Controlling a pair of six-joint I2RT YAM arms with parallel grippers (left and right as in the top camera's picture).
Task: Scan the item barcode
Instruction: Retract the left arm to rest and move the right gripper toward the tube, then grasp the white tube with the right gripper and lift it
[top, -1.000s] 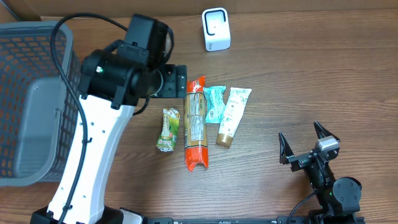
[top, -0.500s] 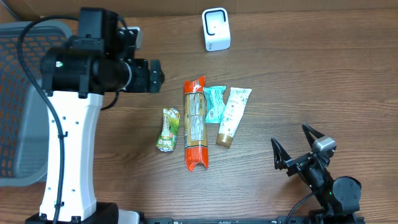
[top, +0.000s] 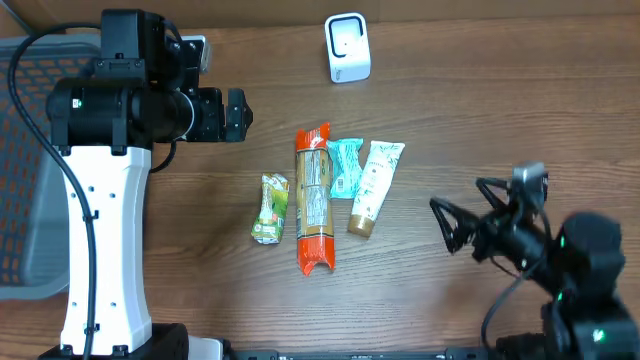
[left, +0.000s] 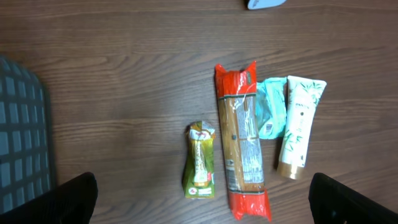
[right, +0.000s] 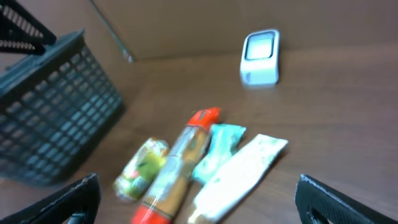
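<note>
Four packets (top: 314, 197) lying on table (top: 500, 110), none raised to scanner (top: 348, 47) yet; left gripper (top: 238, 115) and right gripper (top: 458, 212) spread wide, holding nothing.

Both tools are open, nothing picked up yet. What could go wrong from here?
1. The pasta pack, teal packet and tube lie side by side with no gap showing; if the right tool closes on one, it may drag a neighbour.
2. The scanner stands apart, well behind them, so a loosely held item could slip on the way.
3. No barcode is readable here, so the item may face the scanner wrongly.
</note>
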